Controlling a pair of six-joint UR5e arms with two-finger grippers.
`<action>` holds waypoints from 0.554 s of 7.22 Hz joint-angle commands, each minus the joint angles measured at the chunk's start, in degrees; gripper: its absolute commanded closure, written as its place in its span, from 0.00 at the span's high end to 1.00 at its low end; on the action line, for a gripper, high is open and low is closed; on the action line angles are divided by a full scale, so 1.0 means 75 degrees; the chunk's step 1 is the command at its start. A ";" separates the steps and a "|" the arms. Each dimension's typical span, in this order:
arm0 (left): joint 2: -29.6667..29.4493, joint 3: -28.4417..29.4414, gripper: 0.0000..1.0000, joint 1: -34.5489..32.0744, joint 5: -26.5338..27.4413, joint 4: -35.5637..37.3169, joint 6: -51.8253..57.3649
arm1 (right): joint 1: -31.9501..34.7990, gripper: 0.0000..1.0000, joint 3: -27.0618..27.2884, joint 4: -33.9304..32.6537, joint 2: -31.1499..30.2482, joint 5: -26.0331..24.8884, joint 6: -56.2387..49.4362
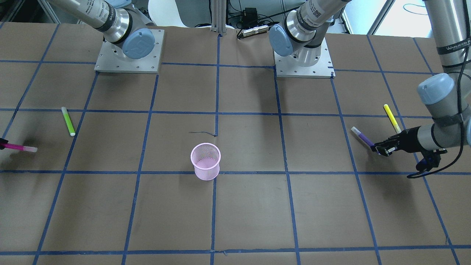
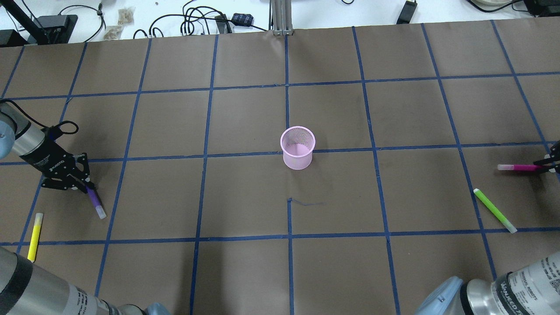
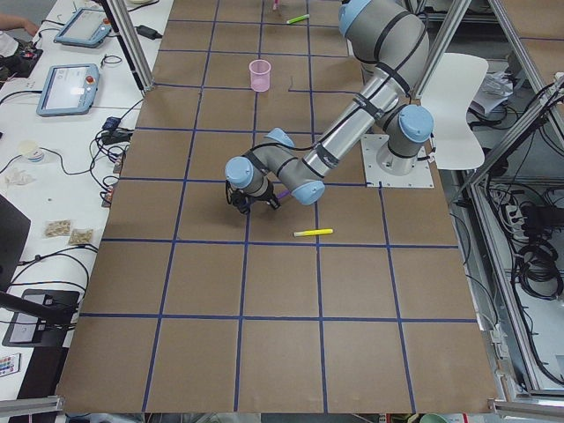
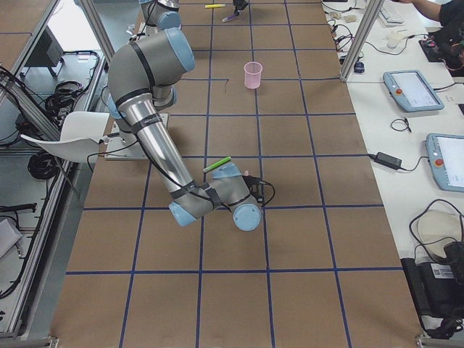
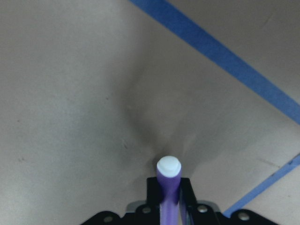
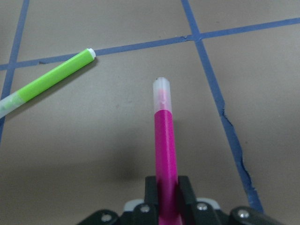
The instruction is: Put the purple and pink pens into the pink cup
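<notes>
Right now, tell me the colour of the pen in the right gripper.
The pen is magenta pink, clear-capped; best seen in the right wrist view.

The cup (image 2: pixel 297 159) stands upright near the middle of the table (image 2: pixel 245 197), well apart from every pen. Far to its left, the left gripper (image 2: pixel 86 186) is clamped around one pen (image 2: pixel 95 202), whose free end points toward the robot, and a second pen (image 2: pixel 35 236) lies on the table further left and nearer the robot. Far to the cup's right, the right gripper (image 6: pixel 167 187) grips a third pen (image 2: pixel 520 167) pointing inward toward the cup, with a fourth pen (image 2: pixel 494 210) lying near it on the robot's side, not touching.
</notes>
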 commanded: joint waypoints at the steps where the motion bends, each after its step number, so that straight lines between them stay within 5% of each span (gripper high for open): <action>1: 0.0323 0.0275 0.12 -0.0139 0.0001 -0.0206 0.0003 | 0.0529 0.01 0.0006 0.0107 -0.1089 -0.0082 0.1358; 4: 0.1106 0.0474 0.07 -0.0699 -0.0023 -0.1059 0.0014 | 0.2715 0.01 0.0367 0.0400 -0.2881 -0.0795 0.4795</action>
